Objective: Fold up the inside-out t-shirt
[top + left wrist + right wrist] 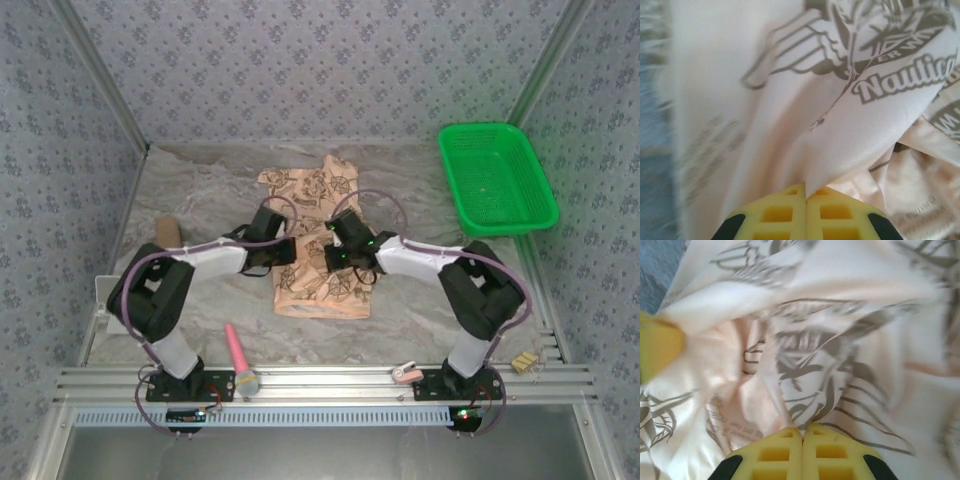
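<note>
The t-shirt [325, 290] lies near the middle of the desk [190, 190], bunched into a narrow strip that runs from the far side toward the near edge. Its cloth is peach-tan, printed with dark compass and nautical motifs. In the left wrist view [790, 100] the word "Nautical" reads across a raised fold, with paler cloth and faint reversed lettering beneath it. In the right wrist view [840, 365] the cloth is rumpled and drawn up in folds.

The left gripper [288, 254] sits on the shirt's left side. Its yellow fingers meet with a peak of cloth pinched between the tips [806, 190]. The right gripper [338, 256] sits just beside it on the right, its jaws likewise pressed together on a fold [803, 430].

A green basket [495, 180] stands at the far right corner, well apart from the shirt. A brown block [168, 232] lies by the left edge. Along the near edge rest a pink-handled tool [238, 357] and a small pink-and-white clip [404, 373]. A tan piece [524, 361] sits at the near right corner.
</note>
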Robot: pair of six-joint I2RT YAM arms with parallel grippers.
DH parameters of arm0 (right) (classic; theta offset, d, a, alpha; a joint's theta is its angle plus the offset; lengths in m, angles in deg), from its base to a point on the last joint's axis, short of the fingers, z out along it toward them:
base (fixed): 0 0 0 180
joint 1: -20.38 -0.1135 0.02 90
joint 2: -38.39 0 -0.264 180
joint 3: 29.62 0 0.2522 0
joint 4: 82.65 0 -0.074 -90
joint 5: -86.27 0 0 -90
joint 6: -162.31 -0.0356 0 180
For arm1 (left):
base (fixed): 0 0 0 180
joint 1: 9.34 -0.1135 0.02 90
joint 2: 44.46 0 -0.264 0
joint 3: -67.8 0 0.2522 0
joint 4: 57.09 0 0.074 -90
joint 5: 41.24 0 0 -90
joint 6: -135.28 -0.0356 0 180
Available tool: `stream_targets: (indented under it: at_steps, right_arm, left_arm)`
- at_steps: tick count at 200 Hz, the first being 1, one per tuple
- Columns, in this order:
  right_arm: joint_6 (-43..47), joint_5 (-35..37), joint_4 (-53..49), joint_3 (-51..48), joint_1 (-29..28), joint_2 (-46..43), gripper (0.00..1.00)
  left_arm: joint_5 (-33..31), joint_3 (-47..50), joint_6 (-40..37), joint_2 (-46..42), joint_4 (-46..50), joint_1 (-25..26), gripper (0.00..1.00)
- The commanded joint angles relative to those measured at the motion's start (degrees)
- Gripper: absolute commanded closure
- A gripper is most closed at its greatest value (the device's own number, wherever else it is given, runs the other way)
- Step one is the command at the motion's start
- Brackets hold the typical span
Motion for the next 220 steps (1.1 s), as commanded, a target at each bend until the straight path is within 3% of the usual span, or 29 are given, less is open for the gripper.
stream_targets:
  at_steps: [1, 30, 39, 49, 68, 90, 113, 141, 160, 204, 220]
  right_arm:
    - [4.3, -2.1, -4.4, -2.7, 3.4, -3.9, 0.89]
    - [4.9, -1.3, -6.3, -5.3, 6.9, -1.6, 0.78]
    - [5.1, 0.5, -6.3, -5.5, 6.6, -3.0, 0.7]
    - [6.1, 1.5, -5.9, -5.6, 6.2, -5.3, 0.6]
    - [9.1, 0.8, -5.7, -4.6, 5.5, -9.4, 0.57]
    - [11.9, -3.4, -6.1, -2.2, 3.7, -11.3, 0.57]
    - [12.2, -6.3, -4.1, -1.6, 1.9, -9.3, 0.63]
    - [7.3, -9.5, -0.1, -3.2, 1.8, -7.3, 0.66]
    - [4.3, -8.9, 4.5, -7.2, 1.5, -8.5, 0.52]
    - [1.7, -8.5, 6.8, -13.8, 2.5, -13.2, 0.49]
    - [3.9, -11.7, 8.1, -15.3, 2.4, -14.8, 0.49]
  left_arm:
    - [5.1, 4.7, 1.7, -7.2, 1.8, -1.7, 1.0]
    - [10.9, 9.6, 1.7, -11.8, 1.4, -1.8, 1.0]
    - [10.9, 10.1, 1.5, -13.4, 2.2, -1.9, 0.99]
    - [10.0, 10.4, 0.9, -15.4, 2.5, -1.9, 0.85]
    - [8.8, 10.5, -1.7, -18.4, 2.3, -1.9, 0.57]
    - [8.3, 7.0, -7.8, -19.1, 4.2, -1.8, 0.46]
    - [9.4, 3.1, -15.2, -15.0, 3.5, -1.5, 0.43]
    - [12.3, -1.5, -30.9, -7.4, 2.6, 1.1, 0.43]
    - [8.7, -4.1, -40.0, -4.2, 3.3, 5.0, 0.39]
    - [2.4, -12.1, -44.1, 9.0, 6.3, 6.1, 0.39]
    - [1.0, -14.5, -42.3, 11.5, 7.7, 6.0, 0.5]
